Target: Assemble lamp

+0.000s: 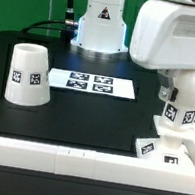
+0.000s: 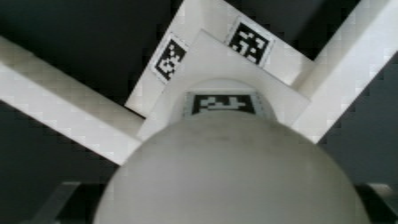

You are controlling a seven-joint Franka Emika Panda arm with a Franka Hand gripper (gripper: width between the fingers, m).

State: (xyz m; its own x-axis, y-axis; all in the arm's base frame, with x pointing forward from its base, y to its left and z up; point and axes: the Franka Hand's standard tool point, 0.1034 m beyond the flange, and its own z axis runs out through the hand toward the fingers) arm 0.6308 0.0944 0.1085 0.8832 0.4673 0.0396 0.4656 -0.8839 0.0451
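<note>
The white bulb [image 1: 186, 103] stands at the exterior view's right, round head up and tagged neck down, on the flat square base [image 1: 169, 150]. My gripper [image 1: 186, 89] is shut on the bulb's head, and the arm mostly hides its fingers. In the wrist view the bulb [image 2: 222, 150] fills the frame between my gripper [image 2: 222, 206], with its tagged neck pointing at the base [image 2: 228, 48] beyond. The tapered shade [image 1: 28, 75] stands mouth down at the exterior view's left, away from the gripper.
The marker board [image 1: 91, 82] lies flat in the middle of the black table. A white rail [image 1: 66, 159] runs along the near table edge and shows beside the base in the wrist view [image 2: 54, 92]. The arm's white pedestal [image 1: 101, 25] stands at the back.
</note>
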